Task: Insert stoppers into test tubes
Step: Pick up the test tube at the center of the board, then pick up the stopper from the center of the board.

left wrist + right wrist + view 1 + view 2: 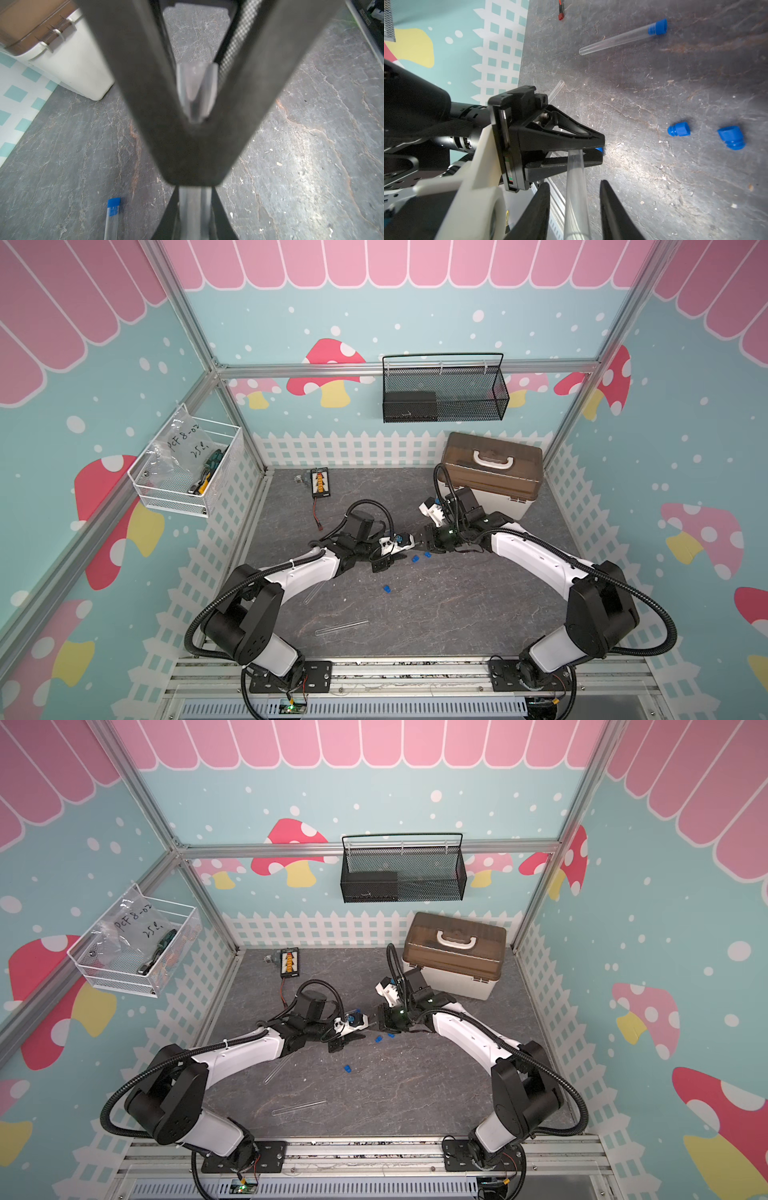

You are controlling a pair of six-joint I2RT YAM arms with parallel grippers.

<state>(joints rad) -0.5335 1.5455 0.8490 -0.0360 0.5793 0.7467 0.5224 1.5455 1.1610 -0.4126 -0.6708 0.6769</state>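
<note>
My two grippers meet tip to tip at mid-table in both top views. The left gripper (409, 548) (593, 152) is shut on a clear test tube (575, 187) (194, 207). The right gripper (575, 182) (423, 545) is open, its fingers (612, 207) standing clear of that tube on both sides. A second test tube (616, 41) (111, 224) lies with a blue stopper (658, 27) (113, 204) in its mouth. Three loose stoppers (414, 559) (427, 554) (386, 589) lie just in front of the grippers. Two bare tubes (340, 627) (311, 593) lie nearer the front, one partly under the left arm.
A brown-lidded toolbox (492, 472) stands at the back right, close behind the right wrist. A small charger board (319, 482) with a red-tipped cable lies at the back left. A black mesh basket (442, 393) and a white wire basket (187, 472) hang on the walls.
</note>
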